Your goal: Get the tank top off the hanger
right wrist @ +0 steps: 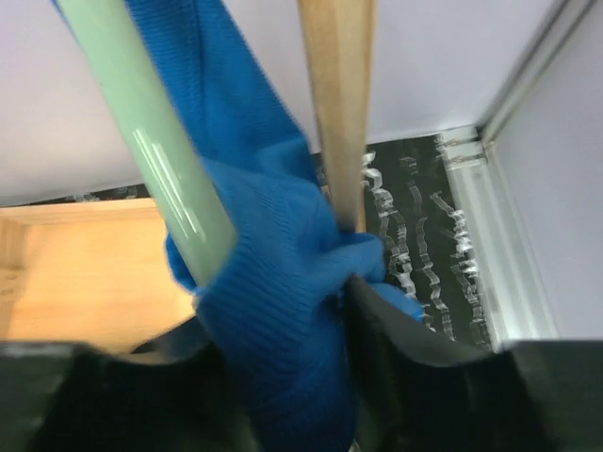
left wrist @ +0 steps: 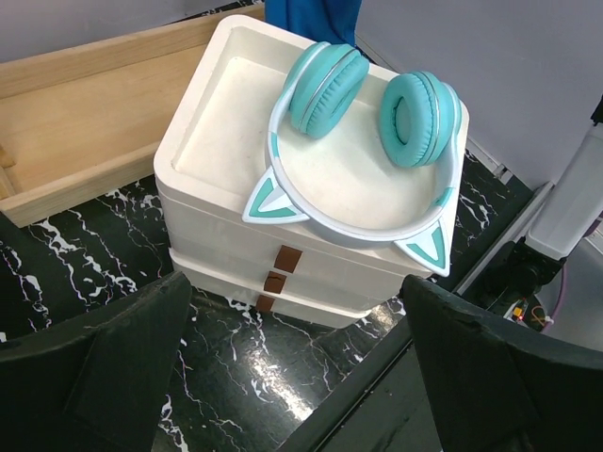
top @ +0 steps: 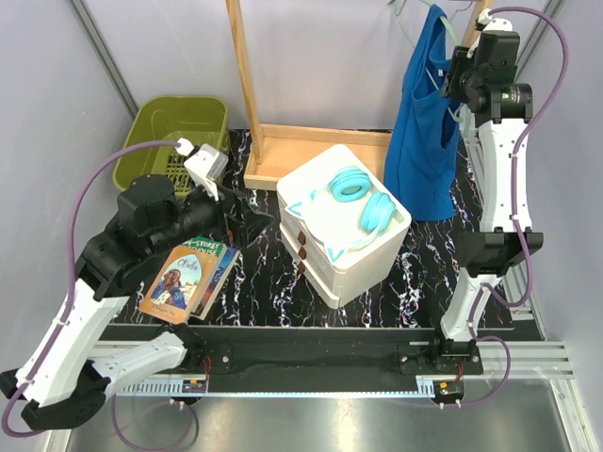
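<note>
The royal-blue tank top [top: 424, 141] hangs at the back right from the pale mint hanger [top: 450, 33], whose arm shows beside the strap. My right gripper [top: 459, 80] is raised at the top's right shoulder and is closing on a bunch of the blue fabric [right wrist: 283, 311]. In the right wrist view the mint hanger arm [right wrist: 160, 151] runs diagonally just left of the cloth, with a wooden rack post [right wrist: 339, 104] behind. My left gripper [left wrist: 297, 377] is open and empty, high over the table in front of the white box [left wrist: 283, 160].
Turquoise cat-ear headphones [top: 353, 202] lie on the white box [top: 320, 259]. A wooden rack frame [top: 283, 151] stands behind it. An olive bin [top: 179, 132] sits at the back left, and a book [top: 184, 278] lies near the left arm.
</note>
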Tool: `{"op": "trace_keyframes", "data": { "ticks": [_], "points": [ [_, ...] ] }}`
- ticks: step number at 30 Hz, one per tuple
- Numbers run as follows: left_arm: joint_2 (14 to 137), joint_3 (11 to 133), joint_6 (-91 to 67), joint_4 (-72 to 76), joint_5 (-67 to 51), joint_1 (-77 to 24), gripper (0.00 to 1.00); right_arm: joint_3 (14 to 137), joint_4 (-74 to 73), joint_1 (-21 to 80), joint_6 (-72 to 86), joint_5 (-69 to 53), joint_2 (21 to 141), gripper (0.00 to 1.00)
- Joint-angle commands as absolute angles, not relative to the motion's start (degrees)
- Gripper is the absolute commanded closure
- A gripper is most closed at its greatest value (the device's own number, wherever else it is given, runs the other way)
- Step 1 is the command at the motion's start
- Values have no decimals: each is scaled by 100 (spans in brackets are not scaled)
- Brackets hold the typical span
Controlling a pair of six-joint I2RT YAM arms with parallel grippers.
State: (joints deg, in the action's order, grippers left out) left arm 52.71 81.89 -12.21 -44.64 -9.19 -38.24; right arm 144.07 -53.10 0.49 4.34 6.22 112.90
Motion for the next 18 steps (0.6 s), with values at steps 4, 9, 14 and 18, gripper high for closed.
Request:
{"op": "trace_keyframes", "data": {
  "ticks": [4,9,14,18],
  "points": [
    [5607,8682,-1256,-4438,-1019,-3850,1,14458,-4869,105,843,-368,10538,76],
    [6011,9034,-1485,-4395,-1282,-3850,1,14520,-4878,97,914,-659,10091,99],
    [6371,9202,-1898,-4202,-1713,-3850,1,14170,-4887,114,765,-739,9432,100],
    [6846,9596,-2196,-4008,-2636,-3920,1,13309,-5053,106,914,-571,8738,100]
  ]
}}
